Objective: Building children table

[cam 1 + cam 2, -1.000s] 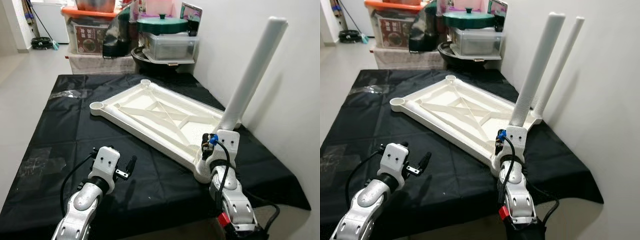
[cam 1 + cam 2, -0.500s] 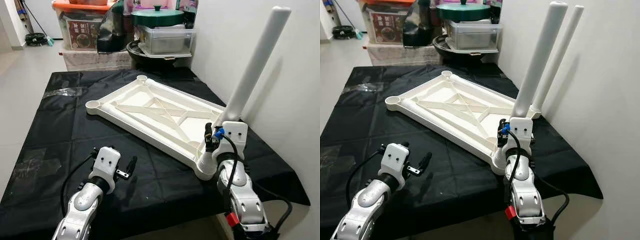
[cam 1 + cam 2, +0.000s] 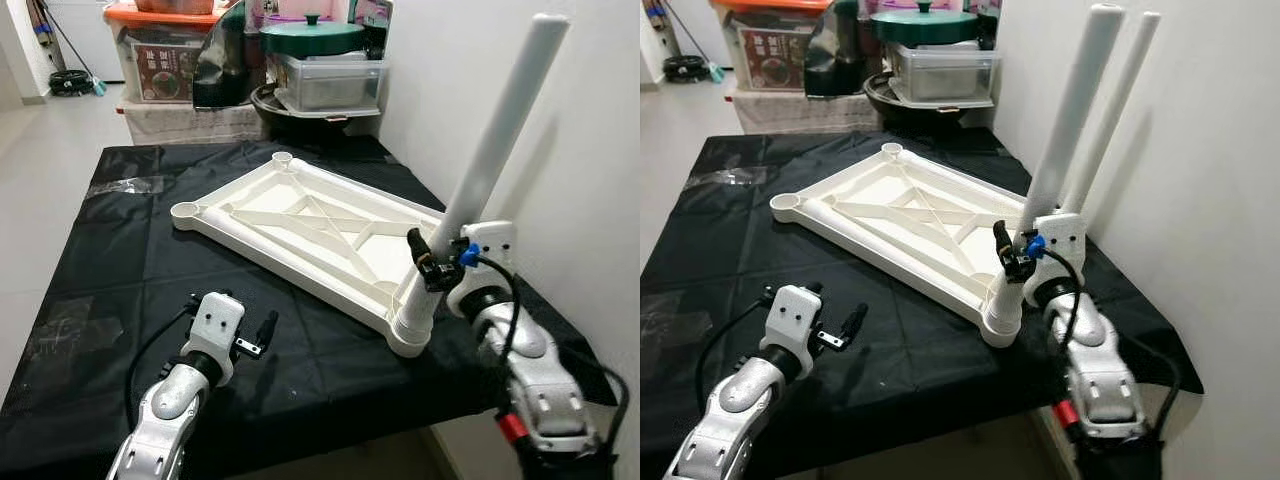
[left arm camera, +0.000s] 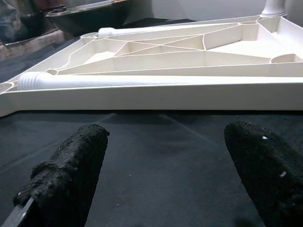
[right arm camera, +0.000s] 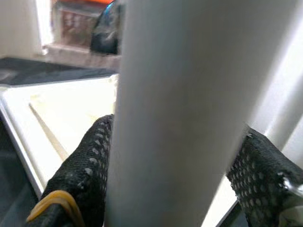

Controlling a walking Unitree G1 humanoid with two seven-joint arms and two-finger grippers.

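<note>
the right gripper stood open low around a white table leg [image 3: 492, 140], upright in the near corner socket of the upturned tabletop [image 3: 300, 230]. the left gripper [image 3: 262, 330], fingers spread and empty, hovered well apart over the black cloth [image 3: 110, 260].

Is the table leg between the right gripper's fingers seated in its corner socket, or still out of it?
Seated: the leg rises from the near corner socket of the upturned tabletop, tilted toward the wall, with the right gripper open low around it.

Right end effector [image 5: 175, 156] stands open around the leg; left end effector [image 4: 165, 175] hovers, fingers spread.
</note>
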